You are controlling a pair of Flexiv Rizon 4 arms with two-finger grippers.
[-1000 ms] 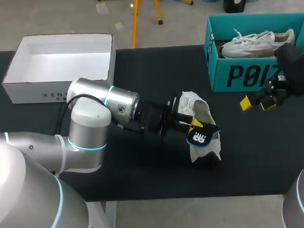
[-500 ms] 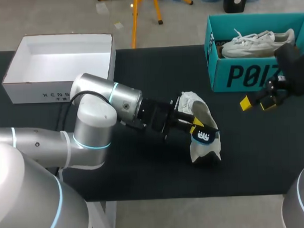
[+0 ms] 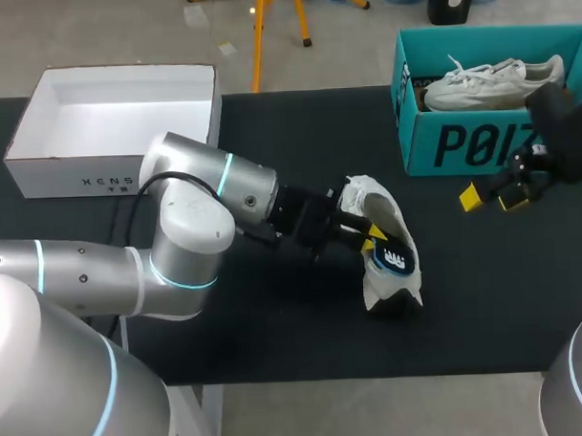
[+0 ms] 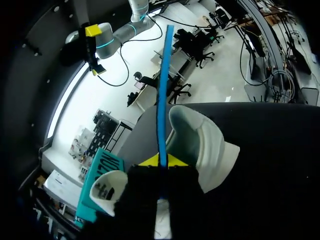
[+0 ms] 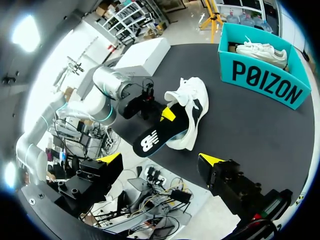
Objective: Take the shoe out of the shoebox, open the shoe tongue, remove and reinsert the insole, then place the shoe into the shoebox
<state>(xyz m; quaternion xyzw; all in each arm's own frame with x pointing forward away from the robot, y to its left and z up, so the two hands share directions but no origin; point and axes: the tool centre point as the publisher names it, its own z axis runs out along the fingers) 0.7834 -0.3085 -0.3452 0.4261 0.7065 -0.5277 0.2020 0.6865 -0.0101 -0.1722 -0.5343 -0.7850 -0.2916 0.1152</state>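
Note:
A white shoe (image 3: pixel 385 215) lies on its side in the middle of the black table (image 3: pixel 276 324). My left gripper (image 3: pixel 373 236) is shut on a black insole (image 3: pixel 395 260) with a blue edge and a white logo, held at the shoe's opening. In the left wrist view the insole (image 4: pixel 162 90) shows edge-on as a blue line between the yellow fingertips (image 4: pixel 150 161), with the shoe (image 4: pixel 205 142) just beyond. My right gripper (image 3: pixel 489 199) hangs open and empty in front of the teal shoebox (image 3: pixel 461 145). The right wrist view shows the shoe (image 5: pixel 195 97), the insole (image 5: pixel 152 139) and its own open gripper (image 5: pixel 161 159).
A second white shoe (image 3: pixel 487 82) lies inside the teal shoebox (image 5: pixel 260 80) at the back right. An open white box (image 3: pixel 115 109) stands at the back left, also seen from the right wrist as the white box (image 5: pixel 145 55). Bare black table lies between the boxes.
My left arm has pushed rightward, carrying the insole a little closer into the shoe and turning it more upright. The right arm has not moved.

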